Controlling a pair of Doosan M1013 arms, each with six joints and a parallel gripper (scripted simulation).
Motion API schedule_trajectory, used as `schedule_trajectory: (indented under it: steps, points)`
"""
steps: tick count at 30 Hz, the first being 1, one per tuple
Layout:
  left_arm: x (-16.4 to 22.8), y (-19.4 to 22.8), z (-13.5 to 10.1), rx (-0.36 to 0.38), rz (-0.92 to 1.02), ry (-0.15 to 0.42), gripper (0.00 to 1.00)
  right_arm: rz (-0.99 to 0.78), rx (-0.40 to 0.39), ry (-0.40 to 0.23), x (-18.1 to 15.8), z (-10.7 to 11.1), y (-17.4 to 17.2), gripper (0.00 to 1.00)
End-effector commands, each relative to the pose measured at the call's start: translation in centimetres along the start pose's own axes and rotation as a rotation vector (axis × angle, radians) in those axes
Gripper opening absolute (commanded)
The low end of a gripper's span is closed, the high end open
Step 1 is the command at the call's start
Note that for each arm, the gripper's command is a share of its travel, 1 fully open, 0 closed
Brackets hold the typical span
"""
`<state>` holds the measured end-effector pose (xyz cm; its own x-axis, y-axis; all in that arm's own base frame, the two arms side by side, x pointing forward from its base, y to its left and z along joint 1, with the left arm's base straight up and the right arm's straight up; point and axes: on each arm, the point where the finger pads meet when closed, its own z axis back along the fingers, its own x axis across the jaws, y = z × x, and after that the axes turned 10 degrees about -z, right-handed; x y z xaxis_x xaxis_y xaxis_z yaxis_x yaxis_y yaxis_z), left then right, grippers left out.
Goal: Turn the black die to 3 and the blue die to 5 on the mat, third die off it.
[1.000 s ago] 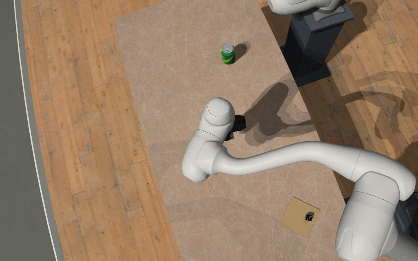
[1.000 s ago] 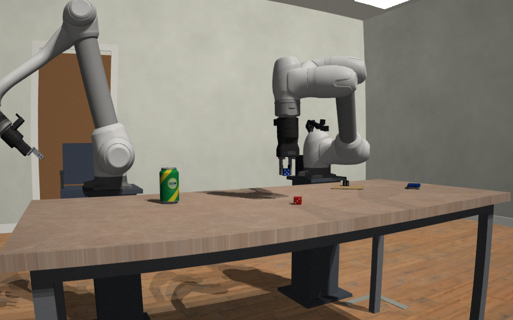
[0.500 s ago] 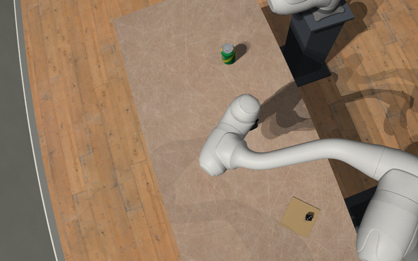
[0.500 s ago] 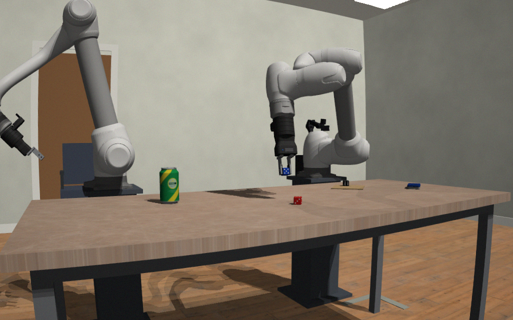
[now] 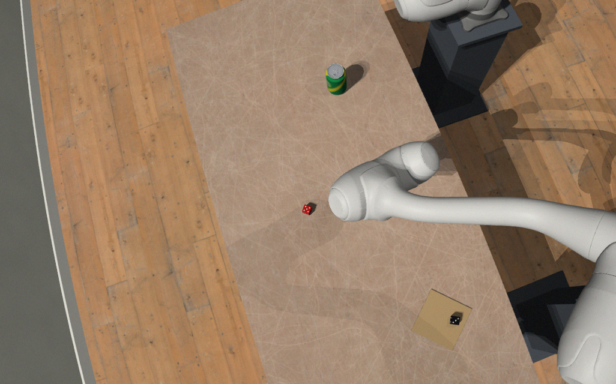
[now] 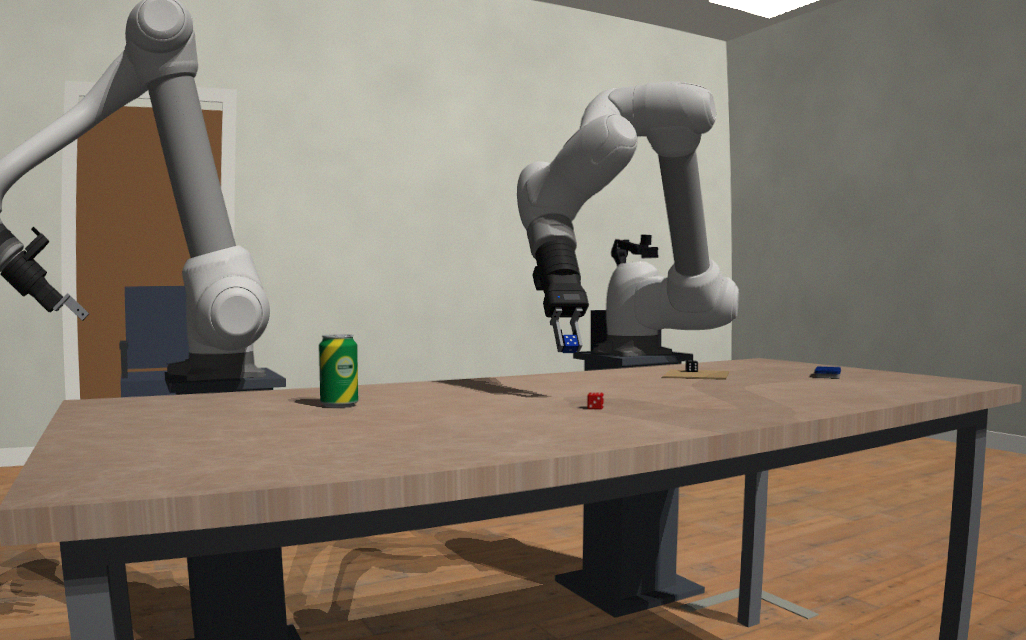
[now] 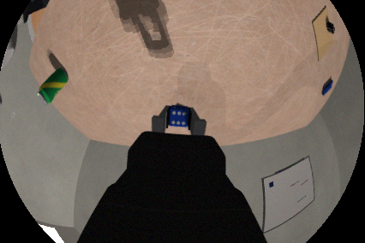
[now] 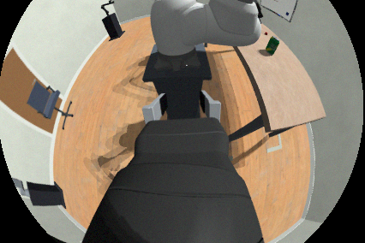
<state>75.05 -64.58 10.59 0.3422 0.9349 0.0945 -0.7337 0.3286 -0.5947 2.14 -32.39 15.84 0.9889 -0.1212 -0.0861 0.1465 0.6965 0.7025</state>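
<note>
My left gripper (image 6: pixel 569 343) (image 7: pixel 178 113) is shut on the blue die (image 6: pixel 570 341) (image 7: pixel 178 114) and holds it tilted, above the table. The die's face toward the left wrist camera shows several pips. The arm hides it in the top view. The black die (image 5: pixel 454 320) (image 6: pixel 691 366) (image 7: pixel 330 28) sits on the tan mat (image 5: pixel 432 312) (image 6: pixel 708 376) (image 7: pixel 321 39), near one edge; its top pips are too small to read surely. The red die (image 5: pixel 307 209) (image 6: pixel 595 400) lies on the table off the mat. My right gripper (image 6: pixel 78 307) (image 8: pixel 182 98) is open and empty, away from the table.
A green and yellow can (image 5: pixel 336 84) (image 6: pixel 338 371) (image 7: pixel 54 85) (image 8: pixel 272 45) stands upright on the table (image 5: pixel 262 119) (image 6: pixel 223 437). A small blue object (image 6: pixel 827 371) (image 7: pixel 327 86) lies beyond the mat. The left arm spans above the table between the can and the mat.
</note>
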Motion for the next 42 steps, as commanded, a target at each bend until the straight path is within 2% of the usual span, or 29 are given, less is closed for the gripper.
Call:
schedule_trajectory:
  steps: [1,4,6,9,13,17,29,42]
  points:
    - [0.3,-0.1,-0.1,-0.166,0.013,-0.056,0.49,0.0,-0.001,0.0,0.0,0.0,0.0,1.0]
    - [0.4,0.0,-0.1,-0.209,0.013,-0.069,0.49,0.0,-0.001,0.0,0.0,0.0,0.0,1.0]
    - [0.4,0.1,-0.1,-0.265,0.012,-0.078,0.49,0.0,-0.001,0.0,0.0,0.0,0.0,1.0]
    - [0.3,0.1,-0.1,-0.272,0.012,-0.078,0.49,0.0,-0.001,0.0,0.0,0.0,0.0,1.0]
    - [0.5,0.3,-0.2,-0.372,0.01,-0.101,0.49,0.0,-0.001,0.0,0.0,0.0,0.0,1.0]
    - [0.3,0.2,-0.1,-0.42,0.009,-0.102,0.49,0.0,-0.001,0.0,0.0,0.0,0.0,1.0]
    - [0.2,0.5,-0.4,-0.425,0.009,-0.102,0.49,0.0,-0.001,0.0,0.0,0.0,0.0,1.0]
    - [-0.2,2.6,-3.2,-0.425,0.009,-0.102,0.49,0.0,-0.001,0.0,0.0,0.0,0.0,1.0]
